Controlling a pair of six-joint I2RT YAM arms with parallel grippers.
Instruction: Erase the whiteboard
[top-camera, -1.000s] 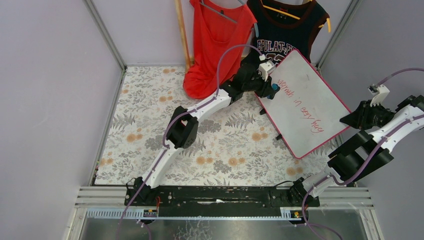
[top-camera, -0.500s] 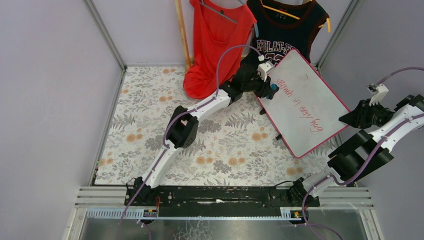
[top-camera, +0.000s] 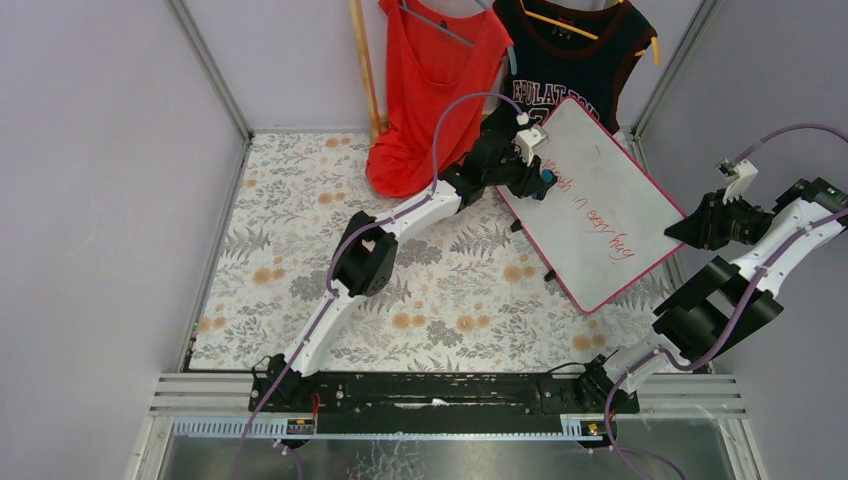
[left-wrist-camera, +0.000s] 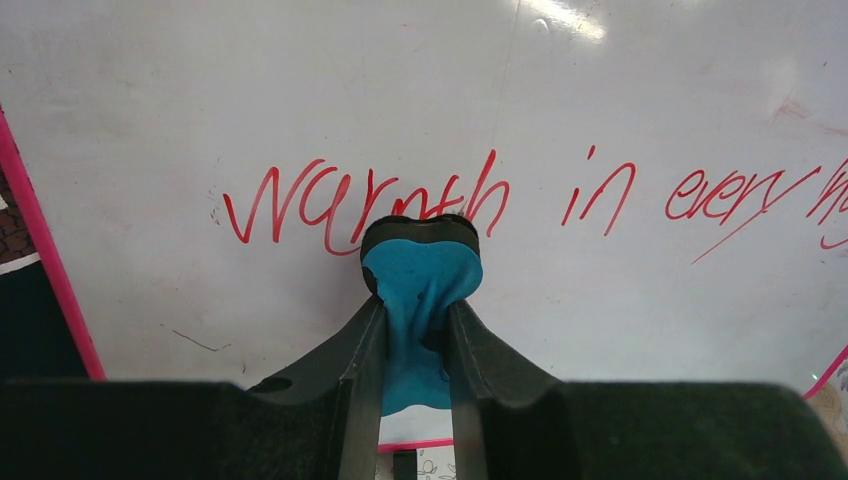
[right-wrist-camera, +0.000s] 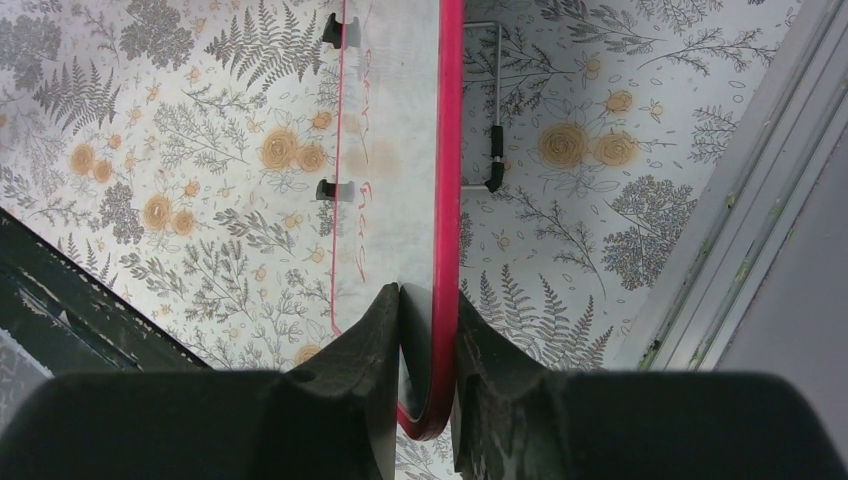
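Note:
The whiteboard (top-camera: 600, 205), white with a pink-red frame and red handwriting, is held tilted up at the back right. My right gripper (top-camera: 685, 228) is shut on its right edge; the right wrist view shows the pink frame (right-wrist-camera: 447, 200) edge-on between my fingers (right-wrist-camera: 425, 345). My left gripper (top-camera: 541, 178) is shut on a small blue eraser (left-wrist-camera: 420, 275) and presses its black pad against the board (left-wrist-camera: 640, 90) at the word "warmth" (left-wrist-camera: 370, 200). The rest of the writing runs to the right.
A red top (top-camera: 430, 80) and a dark jersey (top-camera: 570, 60) hang at the back beside a wooden pole (top-camera: 365, 65). The floral tablecloth (top-camera: 300, 240) covers the table. Grey walls and metal posts (top-camera: 660, 75) stand close on both sides.
The right gripper has shifted the whiteboard slightly left and back. The left gripper with the eraser has stayed at the board's upper left, near the first word.

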